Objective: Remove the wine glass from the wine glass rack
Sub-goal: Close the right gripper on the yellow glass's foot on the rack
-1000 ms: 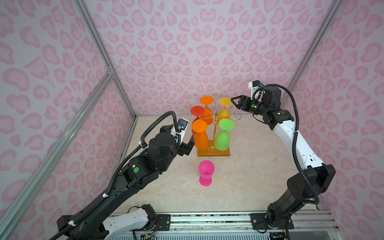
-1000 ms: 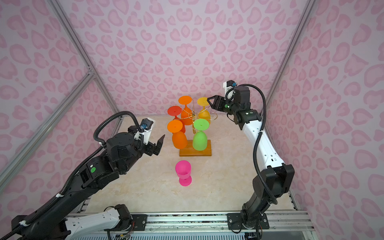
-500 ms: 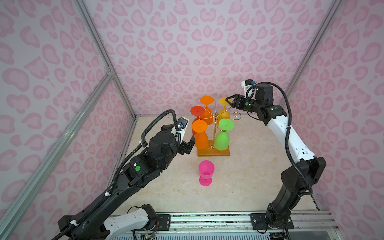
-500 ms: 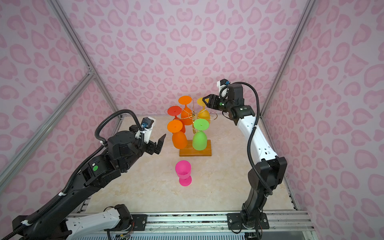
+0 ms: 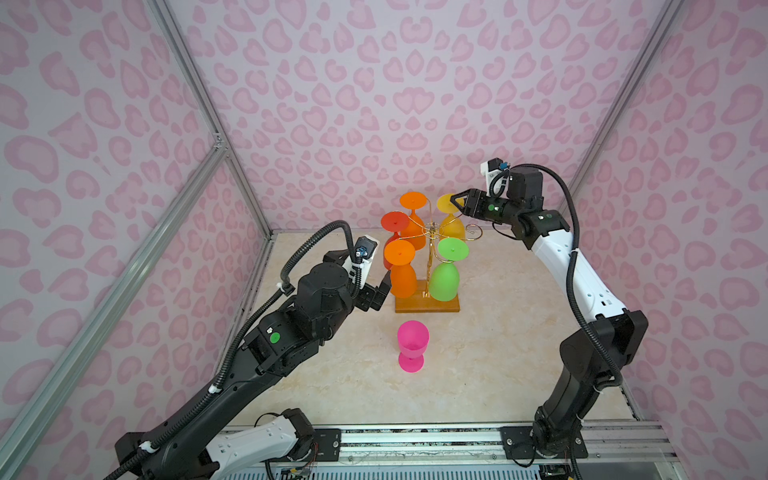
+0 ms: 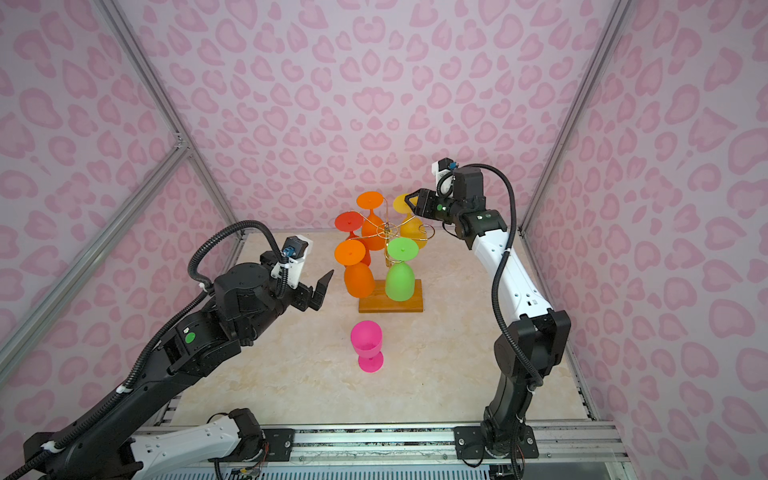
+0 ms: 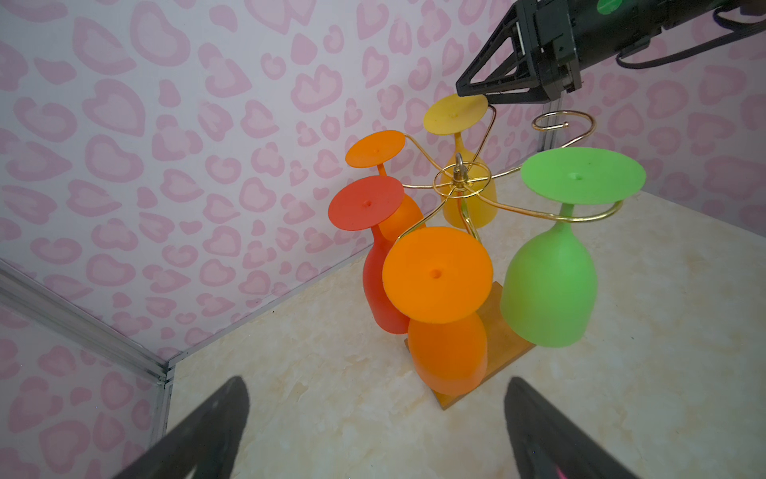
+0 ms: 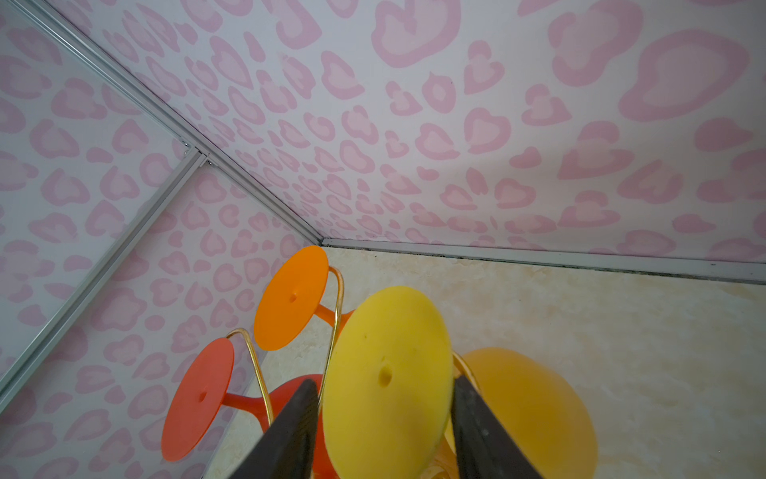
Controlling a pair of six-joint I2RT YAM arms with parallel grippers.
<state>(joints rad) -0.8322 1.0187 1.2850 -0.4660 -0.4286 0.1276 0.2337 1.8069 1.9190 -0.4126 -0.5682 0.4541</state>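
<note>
My right gripper (image 5: pixel 457 203) straddles the foot of the yellow wine glass (image 8: pixel 385 352), which hangs at 1 o'clock on the wine glass rack (image 5: pixel 428 305). I cannot tell if it pinches it. My left gripper (image 6: pixel 321 289) is spread wide at the rack's 9 o'clock.

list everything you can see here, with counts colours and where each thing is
wine glass rack: 1, gold wire on brown wood base, table's far middle
orange wine glasses: 2, orange, hanging upside down on rack
red wine glass: 1, red, hanging on rack
yellow wine glass: 1, yellow, hanging, rack's back right
green wine glass: 1, green, hanging on rack
pink wine glass: 1, pink, upright on table before rack
table: 1, beige marble
left end effector: 1, black, open, left of rack
right end effector: 1, black, flanking yellow wine glass's foot
</note>
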